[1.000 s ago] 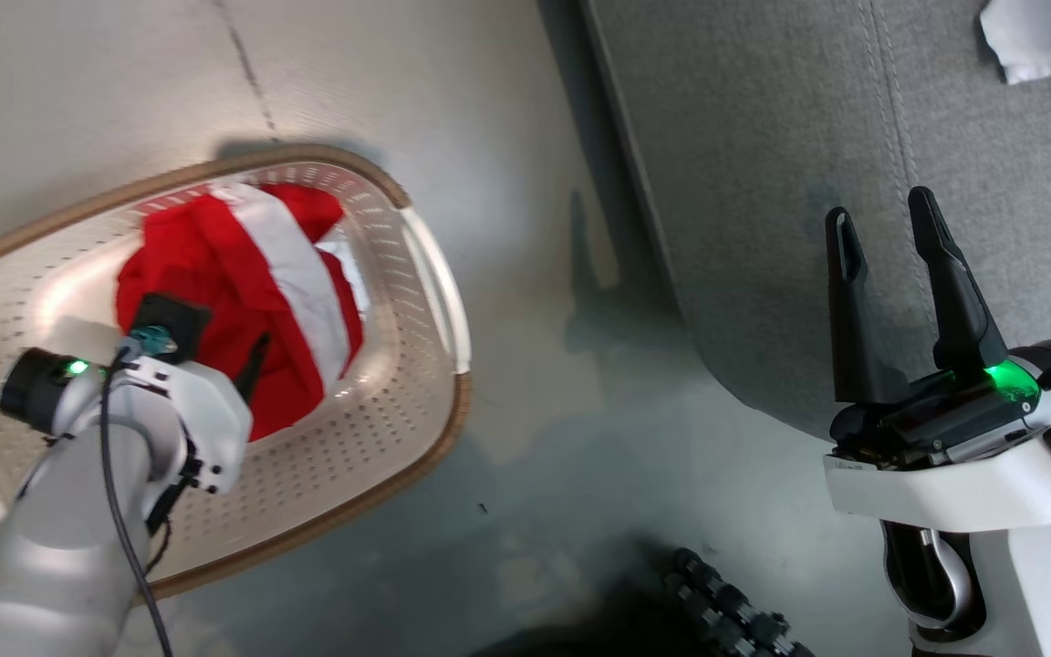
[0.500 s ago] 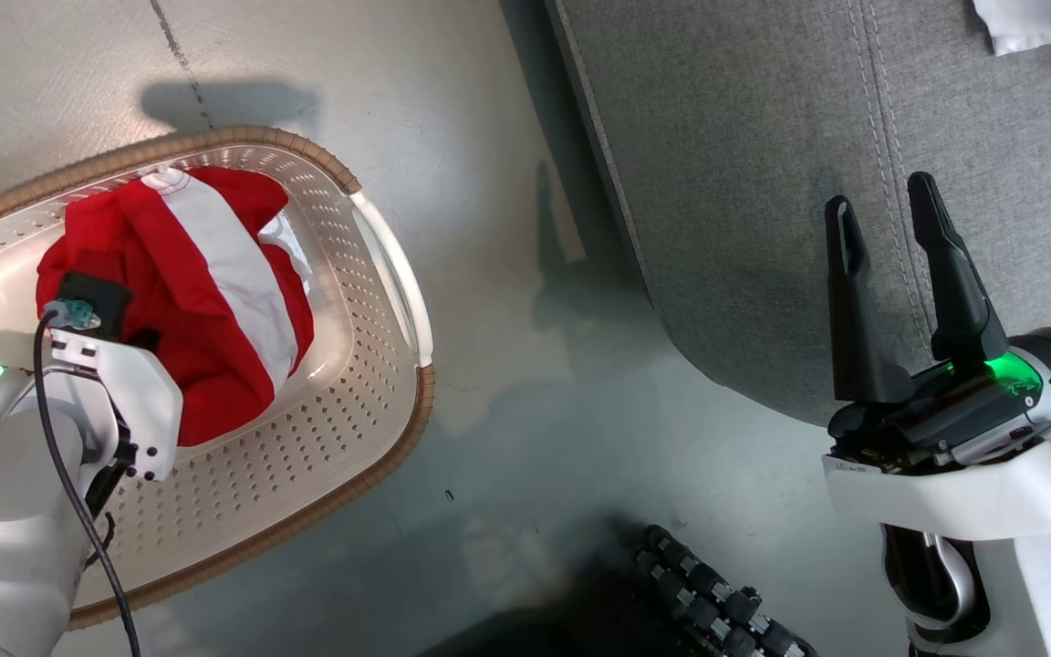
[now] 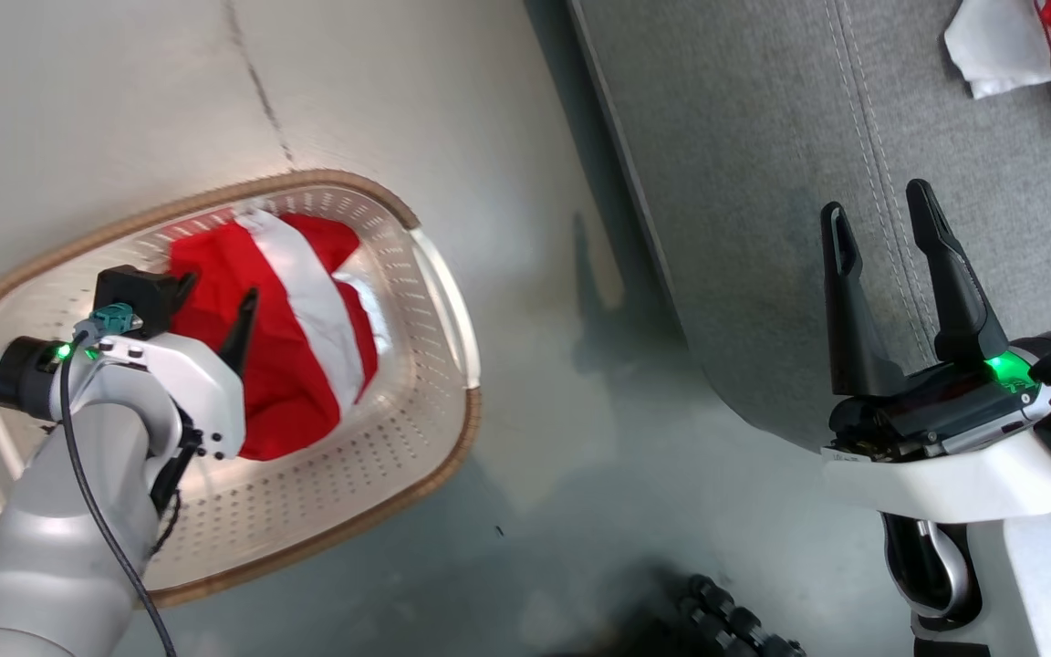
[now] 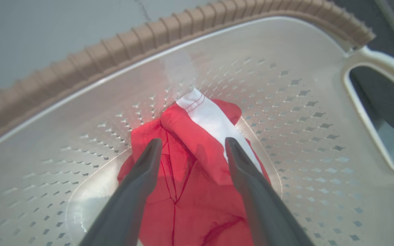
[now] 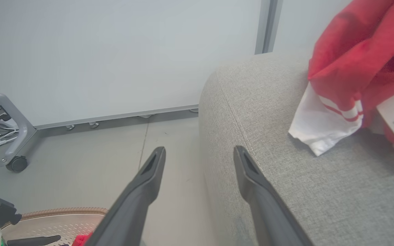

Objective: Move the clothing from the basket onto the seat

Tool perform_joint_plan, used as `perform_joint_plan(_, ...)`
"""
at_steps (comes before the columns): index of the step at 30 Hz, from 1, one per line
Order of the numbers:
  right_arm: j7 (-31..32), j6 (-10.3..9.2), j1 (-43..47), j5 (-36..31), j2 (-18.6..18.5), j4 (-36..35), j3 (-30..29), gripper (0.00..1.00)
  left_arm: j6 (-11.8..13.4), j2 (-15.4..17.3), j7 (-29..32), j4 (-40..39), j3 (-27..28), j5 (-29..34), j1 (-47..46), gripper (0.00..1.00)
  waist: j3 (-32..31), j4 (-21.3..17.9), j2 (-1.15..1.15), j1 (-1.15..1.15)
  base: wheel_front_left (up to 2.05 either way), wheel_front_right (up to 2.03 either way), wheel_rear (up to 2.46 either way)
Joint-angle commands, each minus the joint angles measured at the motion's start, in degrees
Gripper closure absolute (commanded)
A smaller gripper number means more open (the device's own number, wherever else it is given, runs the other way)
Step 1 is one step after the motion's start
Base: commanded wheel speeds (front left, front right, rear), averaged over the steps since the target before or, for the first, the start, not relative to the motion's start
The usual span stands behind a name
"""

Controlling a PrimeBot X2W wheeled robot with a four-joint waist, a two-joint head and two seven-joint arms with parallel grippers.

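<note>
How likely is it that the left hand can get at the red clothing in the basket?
Likely yes. The left hand is open inside the basket, its fingers spread just over the clothing, with nothing covering it. Whether they touch it is unclear.

We record the basket (image 3: 398, 429) at the head view's left, with clothing (image 3: 306, 365) inside it. The seat (image 3: 744, 182) lies at the upper right, with a second garment (image 3: 991, 46) on it at the top-right corner.
</note>
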Motion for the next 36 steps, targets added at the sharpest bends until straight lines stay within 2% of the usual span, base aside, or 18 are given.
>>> perform_joint_plan(1,-0.34,0.10,-0.51,-1.41,-0.19,1.04,-0.53,0.00,0.30,-0.79,-1.20,-1.43,1.18,-1.04,1.05,0.00,-4.27,3.60,0.00,0.00,0.00,0.00,0.00)
perform_joint_plan(5,-0.31,0.10,-1.09,-3.10,-0.23,2.57,-0.97,0.00,0.99,-1.59,-1.76,-4.85,3.21,-1.89,2.44,0.00,-7.16,5.87,0.00,0.00,0.00,0.00,0.00)
perform_joint_plan(14,3.42,0.10,-1.29,-6.85,-0.25,4.64,-3.43,0.00,4.49,-2.06,-1.81,-26.45,13.90,1.16,12.68,0.00,-15.43,12.87,0.00,0.00,0.00,0.00,0.00)
perform_joint_plan(21,6.27,0.10,0.06,-7.82,-0.26,5.45,-4.47,0.00,5.31,-3.88,-1.83,-39.53,22.64,4.39,21.14,0.00,-21.87,16.37,0.00,0.00,0.00,0.00,0.00)
perform_joint_plan(30,8.75,0.10,4.01,-8.39,-0.25,6.69,-5.95,0.00,6.66,-6.87,-1.84,-51.16,33.16,9.48,29.00,0.00,-30.66,20.19,0.00,0.00,0.00,0.00,0.00)
perform_joint_plan(36,10.07,0.10,7.06,-8.38,-0.25,7.33,-6.89,0.00,7.67,-7.57,-1.83,-54.71,36.27,12.01,34.29,0.00,-36.23,21.61,0.00,0.00,0.00,0.00,0.00)
